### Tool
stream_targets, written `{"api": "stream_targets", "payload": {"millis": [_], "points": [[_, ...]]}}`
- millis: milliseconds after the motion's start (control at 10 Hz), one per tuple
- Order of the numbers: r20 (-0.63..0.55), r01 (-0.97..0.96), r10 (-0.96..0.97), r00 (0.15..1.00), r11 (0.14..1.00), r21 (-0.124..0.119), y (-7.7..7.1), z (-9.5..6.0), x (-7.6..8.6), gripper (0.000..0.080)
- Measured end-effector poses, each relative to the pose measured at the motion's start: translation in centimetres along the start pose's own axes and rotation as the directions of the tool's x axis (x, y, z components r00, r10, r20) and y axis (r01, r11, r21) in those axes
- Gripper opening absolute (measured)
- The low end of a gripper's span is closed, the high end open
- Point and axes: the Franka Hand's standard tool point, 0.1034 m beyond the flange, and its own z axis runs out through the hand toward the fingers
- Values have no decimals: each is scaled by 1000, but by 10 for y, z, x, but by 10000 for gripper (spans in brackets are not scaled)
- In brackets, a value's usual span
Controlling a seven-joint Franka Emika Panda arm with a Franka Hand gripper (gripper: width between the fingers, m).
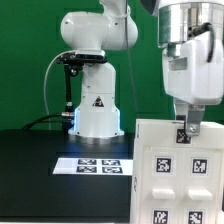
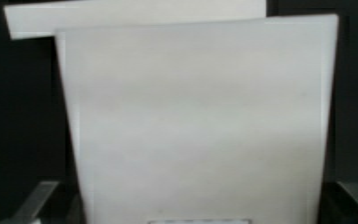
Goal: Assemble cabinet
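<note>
The white cabinet box [image 1: 180,172], with several black-and-white tags on its face, stands at the exterior view's right, close to the camera. My gripper [image 1: 188,128] reaches down onto its top edge. In the wrist view the box's plain white surface [image 2: 194,120] fills the space between my two dark fingers [image 2: 39,203], which sit at its sides. My gripper [image 2: 197,206] is part open. A second white panel edge [image 2: 140,18] shows beyond the box, slightly askew.
The robot's white base [image 1: 95,100] stands at the middle back on the black table [image 1: 35,170]. The marker board [image 1: 100,163] lies flat in front of the base. A green backdrop stands behind.
</note>
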Motion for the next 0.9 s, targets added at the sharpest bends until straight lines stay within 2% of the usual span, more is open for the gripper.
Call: {"api": "stream_targets", "payload": {"millis": [200,400,700,900], "points": [[5,-35,35,999,999,-2,0,0,-1,557],[5,-22,22,1000,1000,-2,1,0,-2,637],[49,26,-28,998,999,29,-6,-25,-8,648],[45,32,-33,998,999,23,-4,-20,-8,648]]}}
